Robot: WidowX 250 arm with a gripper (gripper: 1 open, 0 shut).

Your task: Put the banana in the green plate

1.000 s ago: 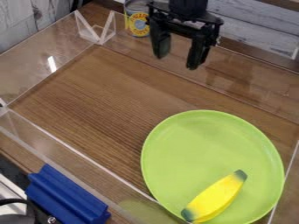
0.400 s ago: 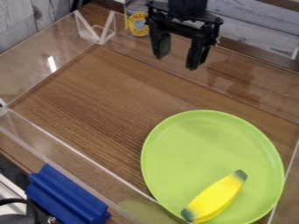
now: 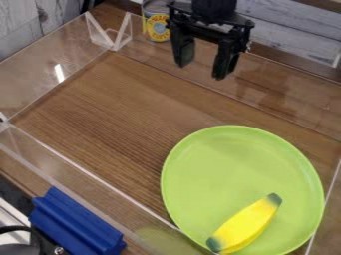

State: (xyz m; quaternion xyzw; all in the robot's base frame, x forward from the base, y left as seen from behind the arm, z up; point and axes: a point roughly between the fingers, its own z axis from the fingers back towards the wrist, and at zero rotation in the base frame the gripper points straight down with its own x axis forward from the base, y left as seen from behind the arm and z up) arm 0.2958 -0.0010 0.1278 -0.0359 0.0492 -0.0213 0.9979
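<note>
The banana [image 3: 245,225], short and bright yellow with a dark tip, lies inside the green plate [image 3: 233,164] near its front rim, at the lower right of the camera view. The plate is large, round and lime green, resting on the wooden table. My gripper [image 3: 204,58] hangs at the far end of the table, well away from the plate, pointing down. Its black fingers [image 3: 224,59] are spread apart and hold nothing.
Clear acrylic walls [image 3: 60,85] fence the wooden table on the left and back. A blue object [image 3: 74,227] sits at the near left corner outside the wall. A yellow-labelled can [image 3: 158,26] stands behind the gripper.
</note>
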